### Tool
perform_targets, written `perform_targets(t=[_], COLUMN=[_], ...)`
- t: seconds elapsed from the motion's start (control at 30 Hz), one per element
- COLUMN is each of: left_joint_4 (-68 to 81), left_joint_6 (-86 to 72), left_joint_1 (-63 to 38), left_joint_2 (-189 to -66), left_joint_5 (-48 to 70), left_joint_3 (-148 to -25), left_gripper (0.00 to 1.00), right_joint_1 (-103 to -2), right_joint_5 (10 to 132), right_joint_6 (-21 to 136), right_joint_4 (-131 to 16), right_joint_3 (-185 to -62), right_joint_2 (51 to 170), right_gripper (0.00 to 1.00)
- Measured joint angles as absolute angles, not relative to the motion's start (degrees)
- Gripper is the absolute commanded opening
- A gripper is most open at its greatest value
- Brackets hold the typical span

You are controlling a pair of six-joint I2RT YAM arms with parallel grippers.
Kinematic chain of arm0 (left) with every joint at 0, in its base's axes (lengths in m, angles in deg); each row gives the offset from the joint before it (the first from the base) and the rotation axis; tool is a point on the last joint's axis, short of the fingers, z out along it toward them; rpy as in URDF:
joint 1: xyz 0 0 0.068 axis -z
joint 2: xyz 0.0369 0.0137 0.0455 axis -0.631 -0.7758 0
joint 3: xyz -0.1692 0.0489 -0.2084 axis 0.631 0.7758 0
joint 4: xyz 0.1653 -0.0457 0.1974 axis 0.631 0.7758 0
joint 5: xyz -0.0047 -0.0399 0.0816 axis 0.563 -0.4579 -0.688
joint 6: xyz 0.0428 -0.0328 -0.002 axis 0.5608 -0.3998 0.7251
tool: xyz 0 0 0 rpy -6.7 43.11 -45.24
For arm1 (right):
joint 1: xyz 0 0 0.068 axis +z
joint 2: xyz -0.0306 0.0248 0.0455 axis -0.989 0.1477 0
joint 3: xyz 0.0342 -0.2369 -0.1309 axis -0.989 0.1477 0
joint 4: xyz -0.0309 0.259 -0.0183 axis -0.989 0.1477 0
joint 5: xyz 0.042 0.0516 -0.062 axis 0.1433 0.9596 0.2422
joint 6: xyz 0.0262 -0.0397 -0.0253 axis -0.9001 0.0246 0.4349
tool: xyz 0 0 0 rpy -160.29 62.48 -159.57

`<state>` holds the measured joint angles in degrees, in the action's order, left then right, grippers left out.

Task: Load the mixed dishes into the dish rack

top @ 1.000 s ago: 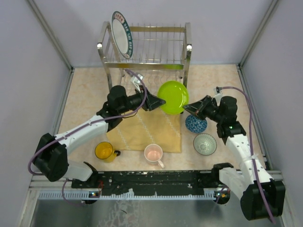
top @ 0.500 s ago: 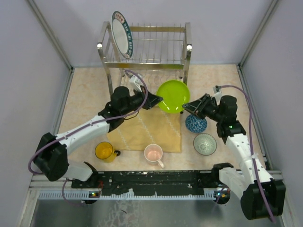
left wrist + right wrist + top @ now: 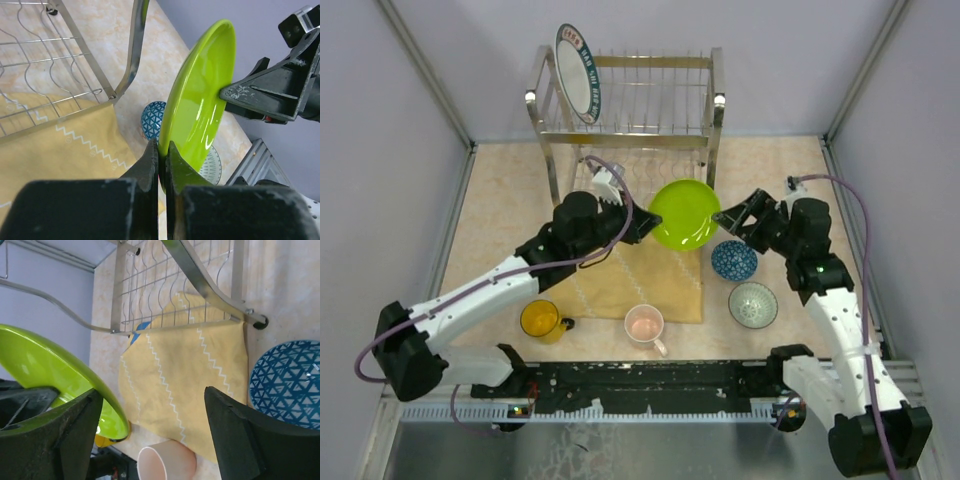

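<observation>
Glossy lime-green plate (image 3: pixel 200 100) — rim pinched by left gripper (image 3: pixel 160 150); right gripper (image 3: pixel 152 392) spread wide.

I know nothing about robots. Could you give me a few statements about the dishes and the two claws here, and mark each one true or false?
1. The left gripper pinches the rim of the green plate. True.
2. The other claw is clamped on that plate too. False: the right gripper is wide open beside the plate.
3. A white plate stands on edge on the top shelf of the rack. True.
4. A mug sits in the rack. False: the pink mug stands at the near edge of the yellow cloth.
5. A bowl lies on the cloth. False: the blue bowl sits on the table, right of the cloth.
</observation>
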<state>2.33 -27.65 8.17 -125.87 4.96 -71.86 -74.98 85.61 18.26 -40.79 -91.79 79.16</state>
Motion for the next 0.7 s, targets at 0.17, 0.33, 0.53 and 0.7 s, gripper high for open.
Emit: perform_targets(t=[0.17, 0.33, 0.53, 0.7], left_joint_4=[8.21, 13.39, 13.52, 10.28], left_joint_6=[-25.68, -22.36, -16.99, -12.96], left_joint_1=[12.21, 17.17, 20.30, 20.58], left_joint_2=[-121.13, -119.69, -118.53, -118.31], left_joint_5=[-2.88, -12.13, -21.11, -25.68], left_joint_3=[-74.42, -77.98, -85.85, -91.93], left_gripper=[0.00, 0.00, 0.00, 0.00], right_joint_1=[-74.00, -73.35, -76.06, -76.03], right_joint_5=[83.33, 81.63, 64.32, 60.54], right_joint_6=[24.29, 27.77, 31.99, 33.23], right_joint_4=[-36.70, -35.17, -28.48, -25.95], right_joint_3=[-95.50, -96.58, -95.61, -95.20], right_joint_2=[77.50, 77.21, 78.81, 78.85], right_gripper=[0.87, 0.91, 0.93, 0.94])
